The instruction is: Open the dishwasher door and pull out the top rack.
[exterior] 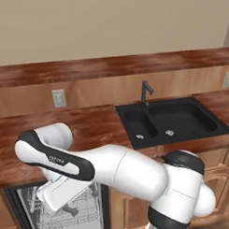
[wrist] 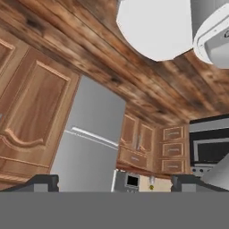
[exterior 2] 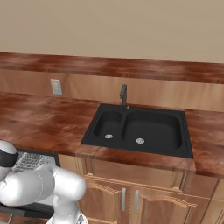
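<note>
Wooden counter (exterior: pixel 51 132), black sink (exterior: pixel 175 121), tan wall (exterior: pixel 108 23)

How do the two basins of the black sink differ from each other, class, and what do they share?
The left basin is narrower than the right basin. In the right base view, the faucet stands behind the divider, nearer the left basin's back corner than the right basin's centre. Both basins are black and rectangular, each has a small round silver drain, and both sit in the same sink set into the wooden counter.
</note>
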{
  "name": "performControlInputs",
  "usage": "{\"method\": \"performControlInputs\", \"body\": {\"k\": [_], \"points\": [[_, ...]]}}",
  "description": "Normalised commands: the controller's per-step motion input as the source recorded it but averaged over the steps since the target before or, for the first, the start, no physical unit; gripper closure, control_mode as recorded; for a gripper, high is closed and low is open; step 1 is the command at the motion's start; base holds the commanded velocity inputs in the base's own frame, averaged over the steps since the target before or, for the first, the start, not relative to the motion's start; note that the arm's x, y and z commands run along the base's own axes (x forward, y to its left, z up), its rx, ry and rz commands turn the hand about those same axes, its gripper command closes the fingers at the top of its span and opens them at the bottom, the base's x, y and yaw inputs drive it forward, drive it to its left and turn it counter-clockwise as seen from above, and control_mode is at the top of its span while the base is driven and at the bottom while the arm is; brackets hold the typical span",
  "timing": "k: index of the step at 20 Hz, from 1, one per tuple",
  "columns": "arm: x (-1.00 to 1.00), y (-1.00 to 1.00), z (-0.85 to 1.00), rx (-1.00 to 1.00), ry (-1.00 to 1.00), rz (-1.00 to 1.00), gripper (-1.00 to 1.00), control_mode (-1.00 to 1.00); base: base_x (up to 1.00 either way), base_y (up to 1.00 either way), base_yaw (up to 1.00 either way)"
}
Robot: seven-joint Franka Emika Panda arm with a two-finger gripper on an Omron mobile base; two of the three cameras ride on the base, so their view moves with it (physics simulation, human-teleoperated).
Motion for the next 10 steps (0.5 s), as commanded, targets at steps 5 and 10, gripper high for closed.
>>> {"method": "performControlInputs", "body": {"k": [5, 10], "points": [[0.02, -0.79, 0.0, 0.0, 0.0, 0.0, -1.0, -1.0, 0.0, 0.0, 0.0], [0.0, -0.08, -0.11, 0.0, 0.0, 0.0, -1.0, -1.0, 0.0, 0.0, 0.0]]}}
